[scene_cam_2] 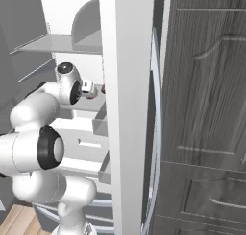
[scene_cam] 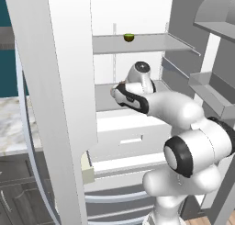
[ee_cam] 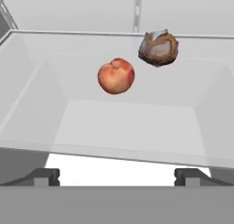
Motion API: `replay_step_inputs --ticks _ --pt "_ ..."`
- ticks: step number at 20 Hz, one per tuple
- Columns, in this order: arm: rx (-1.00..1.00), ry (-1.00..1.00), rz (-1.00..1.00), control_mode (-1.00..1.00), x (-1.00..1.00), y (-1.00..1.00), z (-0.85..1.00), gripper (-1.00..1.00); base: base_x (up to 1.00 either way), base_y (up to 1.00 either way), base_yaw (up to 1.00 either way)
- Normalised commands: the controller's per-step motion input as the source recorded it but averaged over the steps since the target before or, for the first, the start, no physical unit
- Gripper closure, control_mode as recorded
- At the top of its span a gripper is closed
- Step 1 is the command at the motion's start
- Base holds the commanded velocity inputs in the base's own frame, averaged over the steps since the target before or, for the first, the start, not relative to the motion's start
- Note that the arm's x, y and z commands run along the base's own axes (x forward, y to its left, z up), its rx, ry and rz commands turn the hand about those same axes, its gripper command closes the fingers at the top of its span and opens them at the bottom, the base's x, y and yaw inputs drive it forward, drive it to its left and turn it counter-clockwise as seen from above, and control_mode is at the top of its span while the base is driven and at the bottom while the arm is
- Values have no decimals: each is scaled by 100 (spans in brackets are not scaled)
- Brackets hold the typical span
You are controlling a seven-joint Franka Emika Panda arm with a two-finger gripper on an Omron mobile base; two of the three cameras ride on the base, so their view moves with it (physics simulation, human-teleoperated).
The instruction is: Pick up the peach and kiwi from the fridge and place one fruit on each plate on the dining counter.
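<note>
Fingers spread wide and empty before small orange-red round peach on grey fridge shelf, beside brown lumpy item; likely light, soft, bruisable, best pinched gently across its middle.

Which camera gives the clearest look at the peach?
The hand view: the peach sits unobstructed on the fridge shelf, beside a brown lumpy item. In the right base view only a reddish sliver peeks out by the fridge door's edge. In the left base view the arm covers that spot.
</note>
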Motion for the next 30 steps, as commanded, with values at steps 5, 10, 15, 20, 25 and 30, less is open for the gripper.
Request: replay_step_inputs --ticks 5,10,15,20,25,30 --pt "0 0 0 -100 26 0 -40 -100 0 0 0" --pt "0 0 0 -100 54 0 -5 -100 0 0 0" --pt "0 2 0 -100 34 2 2 -100 0 0 0" --pt "0 8 0 -100 18 5 0 -100 0 0 0" --pt "0 0 0 -100 27 11 -7 -100 0 0 0" --pt "0 0 0 -100 7 12 -17 -100 0 0 0"
